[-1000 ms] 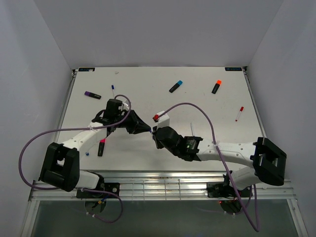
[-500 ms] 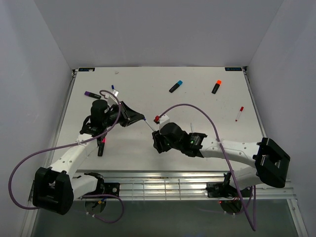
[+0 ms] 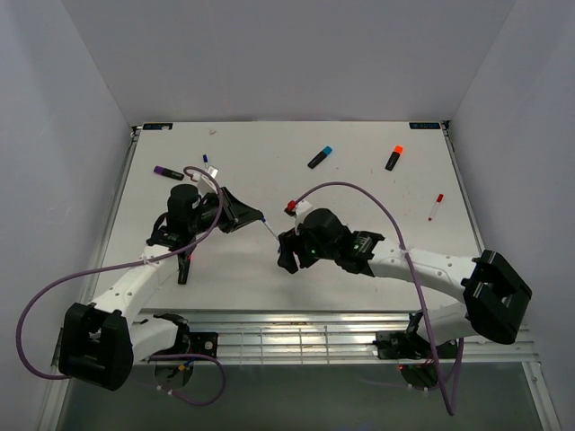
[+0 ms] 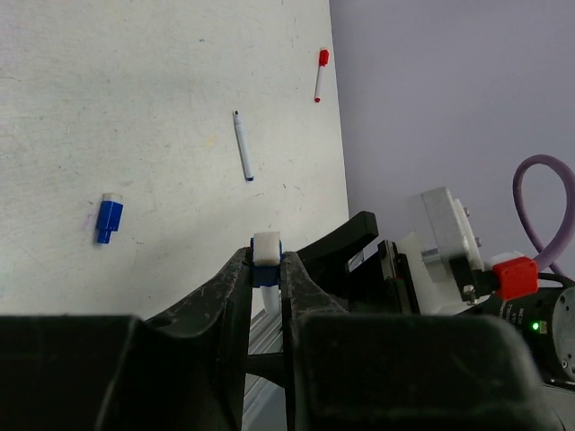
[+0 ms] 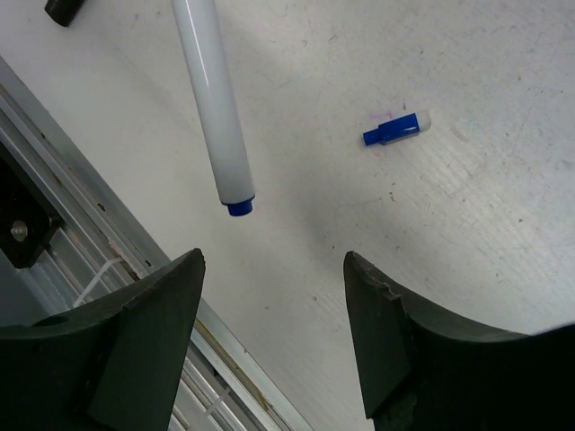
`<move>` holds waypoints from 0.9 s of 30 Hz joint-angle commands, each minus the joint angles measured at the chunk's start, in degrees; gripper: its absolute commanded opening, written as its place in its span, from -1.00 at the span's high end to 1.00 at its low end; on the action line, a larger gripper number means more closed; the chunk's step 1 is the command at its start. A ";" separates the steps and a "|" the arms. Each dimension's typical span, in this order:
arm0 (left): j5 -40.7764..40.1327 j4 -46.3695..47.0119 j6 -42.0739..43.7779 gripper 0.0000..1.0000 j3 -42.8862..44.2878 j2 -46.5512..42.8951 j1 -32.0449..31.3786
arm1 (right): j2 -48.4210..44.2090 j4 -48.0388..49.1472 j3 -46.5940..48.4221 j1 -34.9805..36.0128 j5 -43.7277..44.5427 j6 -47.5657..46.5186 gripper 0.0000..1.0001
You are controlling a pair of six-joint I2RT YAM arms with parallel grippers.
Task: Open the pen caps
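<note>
The left tool [image 4: 267, 268] is clenched tight on a thin white pen with a blue tip [image 5: 212, 99] and holds it up off the white surface [image 3: 359, 193]. The right tool [image 5: 274, 267] grips nothing. Its two black fingers stand wide apart, low in the right wrist view, just under the pen's tip. A small blue plastic pen cap [image 5: 396, 130] lies alone on the surface in the upper right of that view.

In the top view, a chunky blue cap [image 3: 327, 150] and an orange cap [image 3: 398, 150] sit on black highlighters near the top. A purple cap [image 3: 158, 169] is on a highlighter at the upper left. A tiny red cap [image 3: 440, 197] is on a slim pen at the right.
</note>
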 commanded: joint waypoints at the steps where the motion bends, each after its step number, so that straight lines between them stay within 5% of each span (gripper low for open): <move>1: -0.73 0.25 1.42 1.00 0.16 0.50 -0.89 | -1.55 4.49 1.58 -3.12 -6.55 -2.23 -0.36; 9: 0.67 1.30 1.77 1.00 0.60 1.82 -2.64 | 4.33 12.22 6.23 -7.00 -21.07 -2.05 -0.08; 16: 1.38 1.39 2.56 1.00 0.34 1.82 -3.08 | 7.41 14.15 7.39 -7.70 -23.01 -1.00 0.20; 18: 1.56 1.39 2.83 1.00 0.60 2.17 -3.43 | 8.11 14.77 7.48 -7.96 -23.01 -0.56 0.41; 20: 0.86 0.96 2.56 1.00 0.69 2.26 -3.44 | 8.47 14.25 7.91 -8.14 -21.44 -0.39 0.84; 24: -3.27 -3.17 1.78 1.00 2.97 2.70 -3.44 | 7.86 8.99 7.22 -7.88 -14.33 -0.82 0.85; 27: -8.80 -9.40 -0.68 1.00 5.86 4.45 -3.44 | 7.33 0.06 7.30 -3.25 5.03 -3.62 0.85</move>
